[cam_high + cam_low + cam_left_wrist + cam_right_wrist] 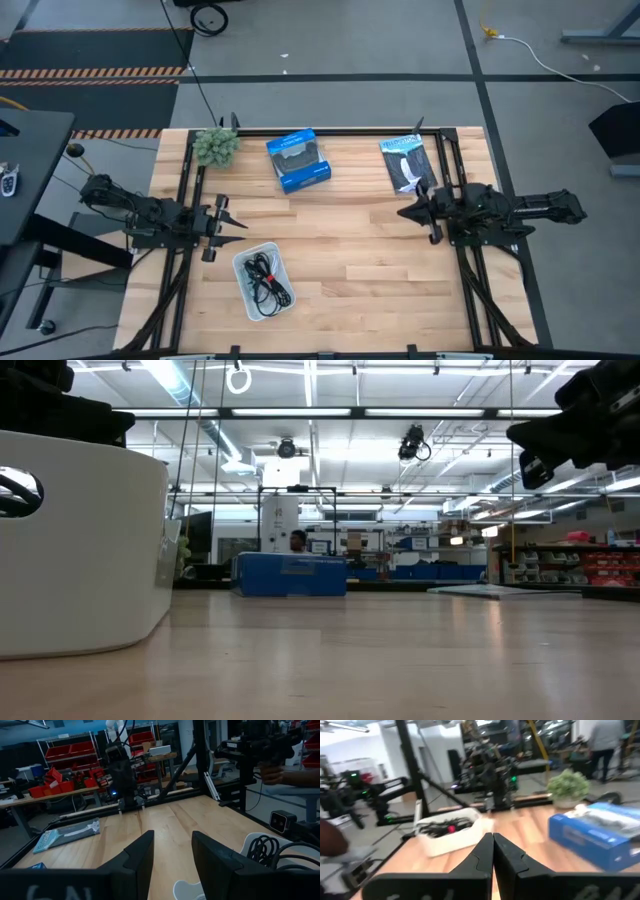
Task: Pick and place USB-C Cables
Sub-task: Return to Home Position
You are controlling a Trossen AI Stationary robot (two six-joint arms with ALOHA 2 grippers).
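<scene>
the cables are lying bundled inside the white basket, which is sitting on the near left part of the wooden table. black loops are showing plainly in there; the paler cables are probably among them, but they are hard to tell against the white walls. in the left wrist view the black loops are curling over the basket's rim just beside that arm's fingers.

the left gripper is hanging over the left edge of the table, just far of the basket and pointing toward the middle, its fingers spread apart with nothing between them. the right gripper is hovering over the right side of the table, pointing toward the left arm, its fingers pressed together and holding nothing.

a blue box is resting at the far middle of the table, a small green plant is standing at the far left corner, and a flat black-and-white packet is lying at the far right, near the right gripper.
</scene>
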